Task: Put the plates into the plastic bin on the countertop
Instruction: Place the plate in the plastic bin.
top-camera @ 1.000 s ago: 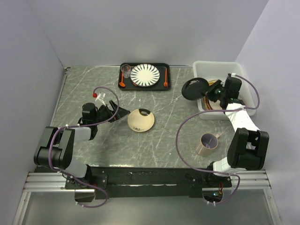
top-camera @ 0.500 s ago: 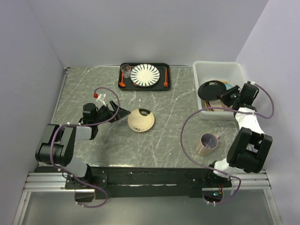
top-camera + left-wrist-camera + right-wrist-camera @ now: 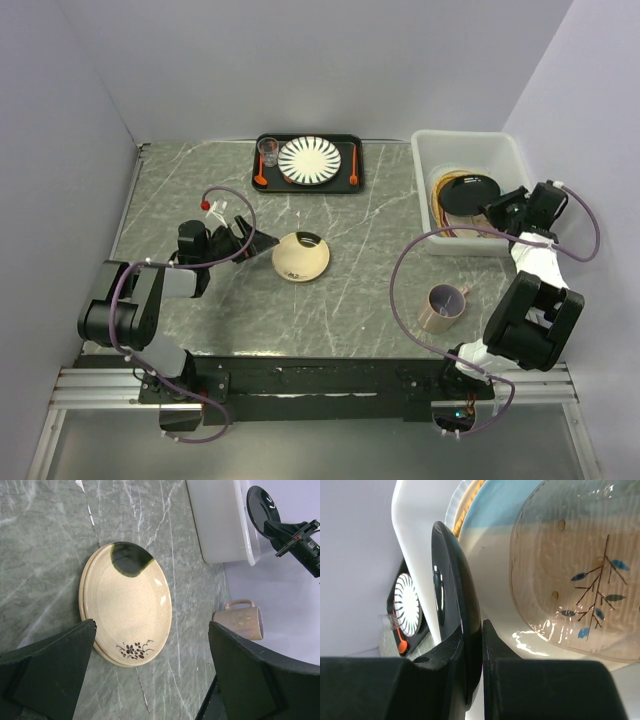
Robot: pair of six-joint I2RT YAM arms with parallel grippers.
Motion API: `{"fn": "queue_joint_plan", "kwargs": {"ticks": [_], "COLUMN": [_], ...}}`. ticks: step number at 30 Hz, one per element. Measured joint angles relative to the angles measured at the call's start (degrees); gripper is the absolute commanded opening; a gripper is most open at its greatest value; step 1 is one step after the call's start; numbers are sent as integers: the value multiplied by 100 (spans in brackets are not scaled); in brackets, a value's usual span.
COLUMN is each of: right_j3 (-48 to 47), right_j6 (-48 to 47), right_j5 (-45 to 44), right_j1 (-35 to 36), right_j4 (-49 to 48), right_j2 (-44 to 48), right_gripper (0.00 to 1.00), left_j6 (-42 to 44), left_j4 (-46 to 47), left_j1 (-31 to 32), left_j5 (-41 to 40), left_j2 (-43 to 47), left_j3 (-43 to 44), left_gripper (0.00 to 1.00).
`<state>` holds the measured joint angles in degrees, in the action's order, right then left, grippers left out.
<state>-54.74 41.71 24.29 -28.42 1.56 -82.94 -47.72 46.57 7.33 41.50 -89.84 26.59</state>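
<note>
Plate [image 3: 468,191] (black) in right gripper [image 3: 497,212]

Flat marble-look desk [image 3: 165,180]: grey-green with thin white veins. On it, the round glazed ceramic plate [image 3: 127,602] is cream with a dark green patch at one rim and a small dark floral sprig opposite, and the ceramic mug [image 3: 240,622] is tan-pink. Small glossy round plate [image 3: 452,605]: solid black. The rectangular translucent plastic bin [image 3: 465,150] is white and holds a pale blue and cream plate [image 3: 560,555] patterned with a brown twig and blue leaves. Flat rectangular tray [image 3: 335,183]: black, bearing a white round plate [image 3: 309,158] with dark radial stripes and orange-red utensils [image 3: 260,178].
</note>
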Motion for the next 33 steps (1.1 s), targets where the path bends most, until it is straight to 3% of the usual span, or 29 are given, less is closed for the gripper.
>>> {"fn": "queue_joint_plan", "kwargs": {"ticks": [11, 22, 25, 27, 30, 33], "right_j3": [76, 76, 74, 68, 70, 59], "right_j6": [129, 109, 111, 94, 81, 68], "right_j5": [-87, -138, -155, -208, -302, -345], "right_j1": [-337, -348, -348, -348, -348, -343], "right_j4": [-153, -101, -101, -111, -81, -151], "right_j2": [-15, -358, -367, -367, -367, -363], "right_gripper": [1, 15, 28, 51, 67, 77], "left_j6": [0, 0, -2, -2, -4, -4], "left_j4": [42, 76, 76, 79, 81, 83], "left_j1": [0, 0, 0, 0, 0, 0], "left_j5": [72, 76, 79, 81, 90, 98], "left_j2": [-59, -103, -103, -103, -103, -103], "left_j3": [2, 2, 2, 2, 2, 2], "left_gripper": [99, 99, 99, 99, 99, 99]}}
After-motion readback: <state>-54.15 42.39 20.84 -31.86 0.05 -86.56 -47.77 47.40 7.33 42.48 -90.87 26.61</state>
